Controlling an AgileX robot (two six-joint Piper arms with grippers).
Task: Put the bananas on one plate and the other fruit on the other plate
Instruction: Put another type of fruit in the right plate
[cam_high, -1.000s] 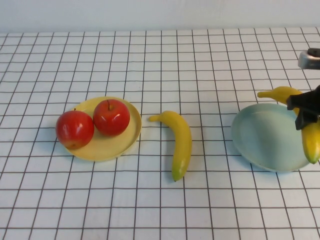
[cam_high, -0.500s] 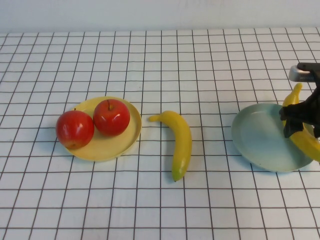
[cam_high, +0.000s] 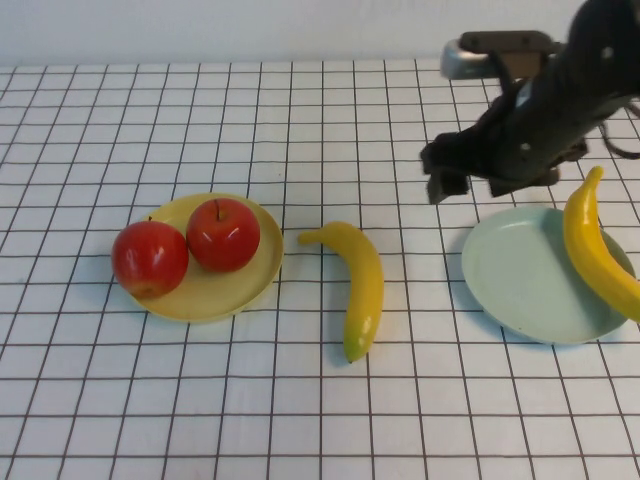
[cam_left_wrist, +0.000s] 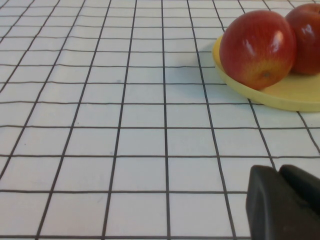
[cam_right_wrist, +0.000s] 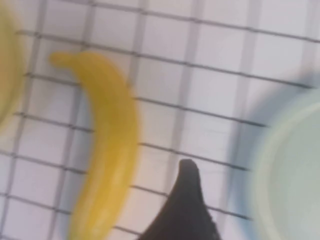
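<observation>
The loose banana (cam_high: 356, 287) lies on the bare checked table (cam_high: 320, 420) between the two plates, its long axis running from a stem at about eleven o'clock to a greenish tip at about six, bowed toward three o'clock. The other banana (cam_high: 595, 250) already rests across the right side of the pale blue-green plate (cam_high: 520, 275), and both red apples (cam_high: 186, 248) sit on the yellow plate (cam_high: 210, 290), so I judge only this one fruit is left to move. The right gripper (cam_high: 470, 170) hangs above the table just beyond that plate's rim, jaws spread and empty; from it the loose banana lies toward seven o'clock, nearby. The left gripper (cam_left_wrist: 285, 202) is well above the table, some way short of the apples' plate, its fingers pressed together, holding nothing. The right arm looks the nearer one, and a grasp across the banana's middle would want the jaws turned square to its length
</observation>
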